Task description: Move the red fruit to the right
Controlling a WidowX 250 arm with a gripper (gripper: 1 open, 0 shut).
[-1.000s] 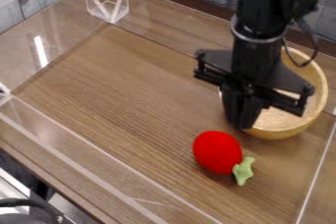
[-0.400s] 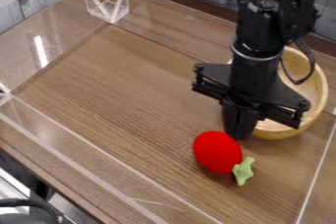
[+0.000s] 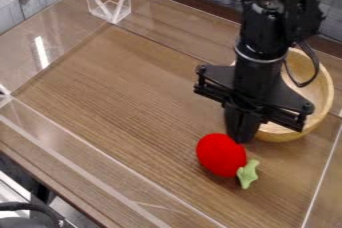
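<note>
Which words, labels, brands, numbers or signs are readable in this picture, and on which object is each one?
None that I can read.
The red fruit, the wooden bowl and the table show no readable text.
The robot arm shows none either.

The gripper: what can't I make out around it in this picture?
- Gripper fingertips: camera view, low behind the red fruit, their contact unclear.
- Wooden bowl: same view, much of its inside hidden by the gripper.
- Arm's upper part: cut off by the top edge.
</note>
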